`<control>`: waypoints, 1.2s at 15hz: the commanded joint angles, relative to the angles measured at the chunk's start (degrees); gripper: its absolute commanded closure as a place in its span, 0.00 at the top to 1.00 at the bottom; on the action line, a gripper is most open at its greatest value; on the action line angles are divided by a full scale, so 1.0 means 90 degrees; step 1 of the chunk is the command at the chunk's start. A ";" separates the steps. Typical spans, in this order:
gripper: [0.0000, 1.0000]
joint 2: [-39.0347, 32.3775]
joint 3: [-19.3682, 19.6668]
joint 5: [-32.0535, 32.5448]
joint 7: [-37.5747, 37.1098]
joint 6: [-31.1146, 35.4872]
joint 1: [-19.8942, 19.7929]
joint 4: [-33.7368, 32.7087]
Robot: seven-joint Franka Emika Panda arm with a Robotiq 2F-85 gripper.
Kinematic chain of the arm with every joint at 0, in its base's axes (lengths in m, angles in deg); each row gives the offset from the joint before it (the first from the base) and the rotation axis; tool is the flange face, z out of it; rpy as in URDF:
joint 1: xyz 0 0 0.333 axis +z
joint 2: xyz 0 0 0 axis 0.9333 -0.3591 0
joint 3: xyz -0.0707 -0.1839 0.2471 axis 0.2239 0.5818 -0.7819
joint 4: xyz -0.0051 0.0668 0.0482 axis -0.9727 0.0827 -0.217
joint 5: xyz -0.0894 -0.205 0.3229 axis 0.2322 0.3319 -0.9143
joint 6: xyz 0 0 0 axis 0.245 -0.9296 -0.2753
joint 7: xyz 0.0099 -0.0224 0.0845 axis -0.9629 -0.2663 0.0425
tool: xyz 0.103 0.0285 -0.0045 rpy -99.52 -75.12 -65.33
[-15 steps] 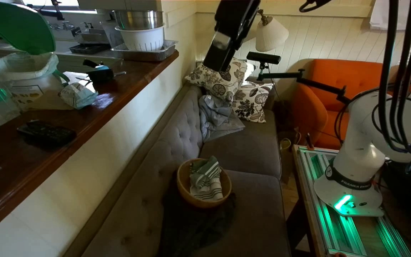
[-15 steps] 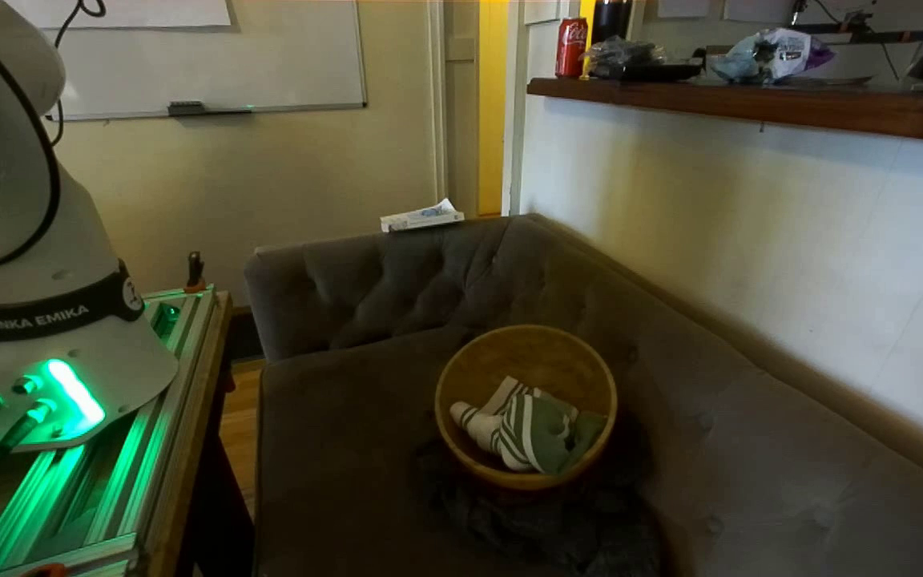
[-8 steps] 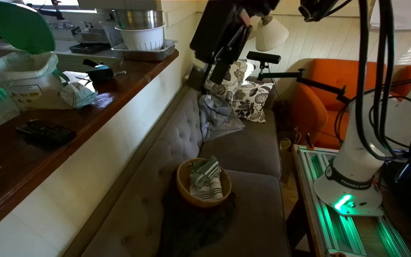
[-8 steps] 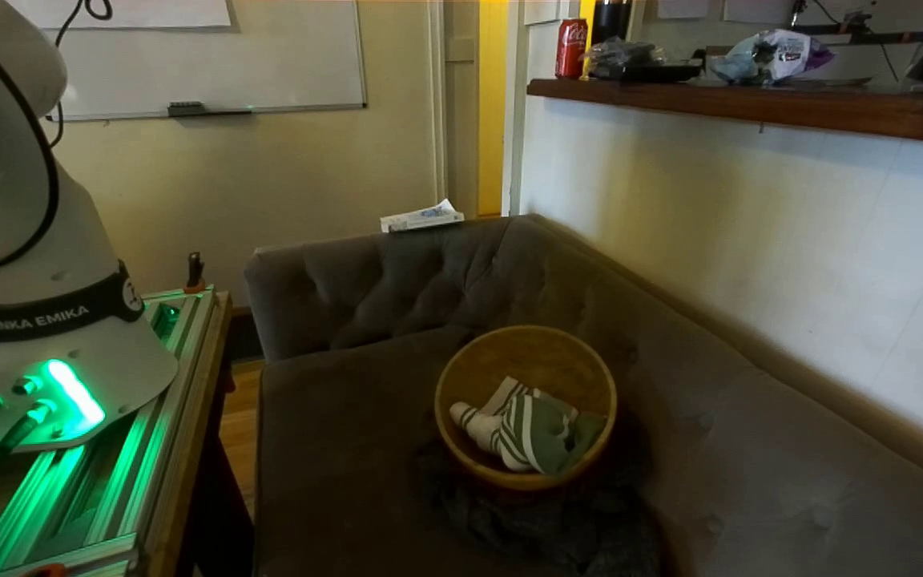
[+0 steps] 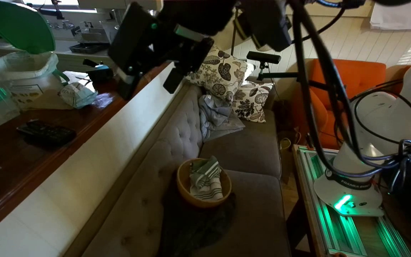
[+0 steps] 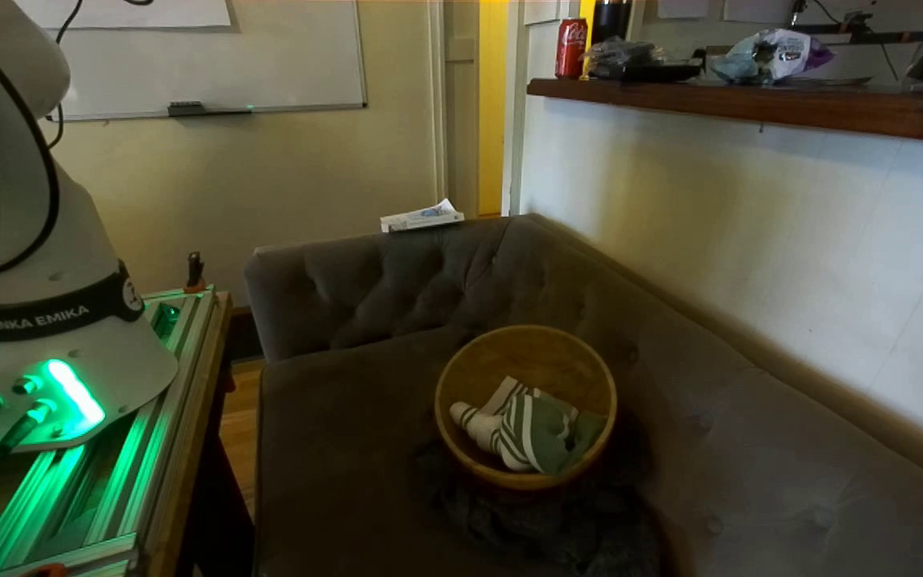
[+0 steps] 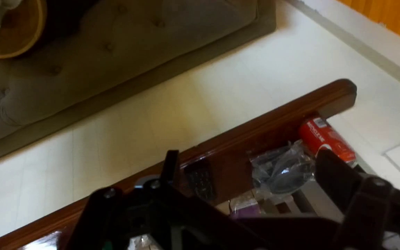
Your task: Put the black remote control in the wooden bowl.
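The pincer is spread, pinching nothing; in the wrist view its fingertips stand well apart, the remote seen beyond the gap, not in it. Step in hand, by my judgement: approach for the pick. The remote lies flat on the wooden ledge, to the near left of the pincer in an exterior view and apart from it. From the wrist it sits off-centre, toward the left fingertip, so shift until it falls midway before going down. Its length runs roughly across the line joining the tips; a slight turn should give a squeeze across the narrow width. Descend slowly: one end lies near the ledge's edge above the sofa, and a nudge could tip it off. So low a slab probably wants the tips almost brushing the wood. Crumpled plastic, right of the remote from the wrist, could snag a finger. Farther out, the bowl rests on the sofa, with a striped cloth inside that should soften the drop. View check: both exterior views show the whole bowl; the wrist view cuts it at far left. The wrist view has a soda can past the plastic; in an exterior view the can stands at the ledge's far end, with no pincer in frame. A dark flat thing beside the plastic there is edge-on; cannot tell if it is the remote.
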 commanded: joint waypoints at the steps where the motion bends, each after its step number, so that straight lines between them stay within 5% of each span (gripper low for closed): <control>1: 1.00 -0.0674 -0.0905 0.1641 -0.1721 0.0191 -0.0691 -0.0750; 3: 1.00 -0.1007 -0.1314 0.2653 -0.2234 -0.0047 -0.0995 -0.1064; 4: 1.00 -0.1258 -0.0957 0.3094 -0.2239 -0.0183 -0.0537 -0.1208; 7: 1.00 -0.1747 -0.0631 0.4004 -0.2515 -0.0978 -0.0172 -0.1656; 8: 1.00 -0.1347 -0.0286 0.3585 -0.2297 -0.0473 0.0108 -0.1134; 18: 1.00 -0.2519 0.0940 0.4276 -0.1907 -0.0583 0.1107 -0.1760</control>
